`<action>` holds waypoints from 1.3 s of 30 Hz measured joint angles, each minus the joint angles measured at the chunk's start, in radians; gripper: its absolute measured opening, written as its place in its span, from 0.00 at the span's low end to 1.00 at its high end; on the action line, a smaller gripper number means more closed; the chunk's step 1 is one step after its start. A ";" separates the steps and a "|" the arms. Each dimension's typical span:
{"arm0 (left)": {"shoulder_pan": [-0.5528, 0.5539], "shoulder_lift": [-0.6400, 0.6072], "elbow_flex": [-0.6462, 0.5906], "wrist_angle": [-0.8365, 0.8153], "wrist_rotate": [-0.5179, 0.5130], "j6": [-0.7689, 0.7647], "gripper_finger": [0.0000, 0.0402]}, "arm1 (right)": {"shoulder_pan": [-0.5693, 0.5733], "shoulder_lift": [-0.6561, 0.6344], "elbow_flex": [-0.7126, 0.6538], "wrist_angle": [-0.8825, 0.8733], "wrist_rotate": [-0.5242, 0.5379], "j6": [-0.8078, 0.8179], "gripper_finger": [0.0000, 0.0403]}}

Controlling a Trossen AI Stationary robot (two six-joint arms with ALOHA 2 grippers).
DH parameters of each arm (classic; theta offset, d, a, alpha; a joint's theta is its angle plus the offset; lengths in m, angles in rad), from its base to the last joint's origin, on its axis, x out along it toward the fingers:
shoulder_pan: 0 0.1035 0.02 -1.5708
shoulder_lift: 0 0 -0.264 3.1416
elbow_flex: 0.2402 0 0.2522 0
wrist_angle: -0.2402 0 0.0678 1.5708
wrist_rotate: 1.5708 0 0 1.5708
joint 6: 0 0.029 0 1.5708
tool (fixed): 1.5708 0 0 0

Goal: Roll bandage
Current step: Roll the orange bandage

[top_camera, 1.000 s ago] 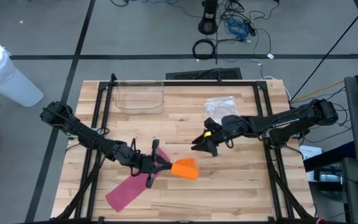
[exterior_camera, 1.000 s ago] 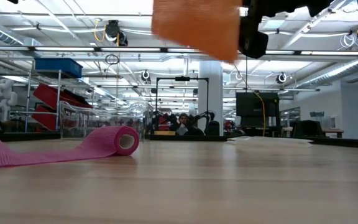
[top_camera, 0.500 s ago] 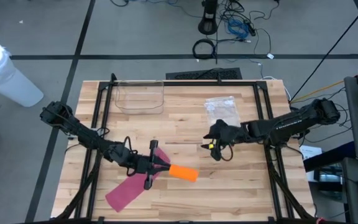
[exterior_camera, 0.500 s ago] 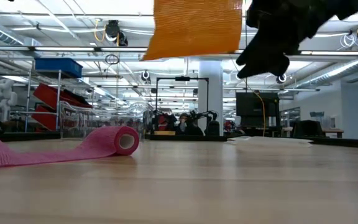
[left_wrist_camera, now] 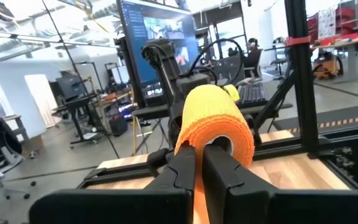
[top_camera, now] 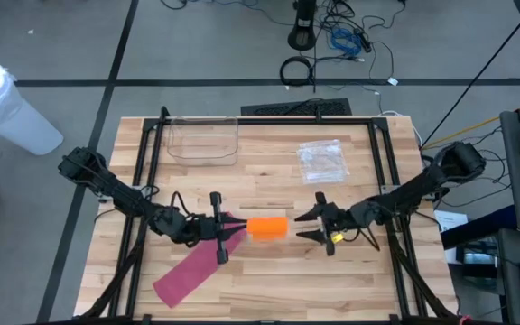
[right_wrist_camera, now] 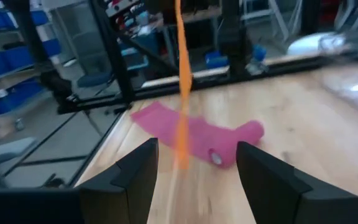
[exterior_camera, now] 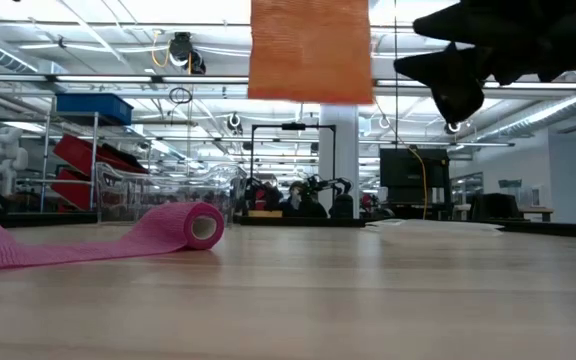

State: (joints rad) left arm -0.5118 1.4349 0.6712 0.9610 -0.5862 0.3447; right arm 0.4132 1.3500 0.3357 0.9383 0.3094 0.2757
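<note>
An orange bandage roll [top_camera: 266,227] hangs above the table's middle, with my left gripper [top_camera: 238,227] shut on it from the left. In the low view the orange bandage [exterior_camera: 311,50] is well clear of the wood. A pink bandage [top_camera: 192,266] lies partly unrolled on the table, its rolled end [exterior_camera: 196,225] resting on the wood and its tail trailing toward the near left. My right gripper [top_camera: 298,227] stands open just right of the orange roll, pointing at it and touching nothing. In the right wrist view a thin orange strip [right_wrist_camera: 182,81] hangs edge-on ahead of the open fingers. My left gripper pinches the orange bandage at the roll's end that faces it, where a strip [left_wrist_camera: 199,193] shows between the two shut fingers. The fingers come in level from the table's left. The roll [left_wrist_camera: 219,118] sits just past the fingertips, its hollow core toward the wrist, lifted clear.
A clear plastic tray [top_camera: 204,140] stands at the far left of the table and a clear plastic bag [top_camera: 323,158] lies at the far right. Black frame rails [top_camera: 147,181] run along both sides. The near middle of the table is bare wood [top_camera: 332,284].
My right gripper has moved toward the table's near and right edges and downward, rolling at the wrist and staying open. My left gripper has turned, still shut, so the orange roll now lies level across the table instead of slanted.
</note>
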 joint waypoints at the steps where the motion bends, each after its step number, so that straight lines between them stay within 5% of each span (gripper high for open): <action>1: 0.001 0.000 0.000 0.000 0.001 0.000 0.03 | 0.001 0.022 0.012 0.011 0.001 -0.004 0.50; 18: -0.008 0.000 0.000 -0.001 0.001 0.001 0.03 | 0.014 0.284 0.257 0.025 0.111 -0.131 0.50; 26: -0.010 0.000 0.000 -0.001 -0.003 0.003 0.03 | 0.140 0.262 0.258 -0.035 0.373 -0.172 0.50; 39: -0.010 0.000 0.000 -0.003 -0.003 0.002 0.03 | 0.197 0.262 0.258 0.022 0.607 -0.344 0.50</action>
State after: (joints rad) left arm -0.5220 1.4349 0.6712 0.9578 -0.5896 0.3467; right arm 0.6106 1.6115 0.5934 0.9607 0.9160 -0.0684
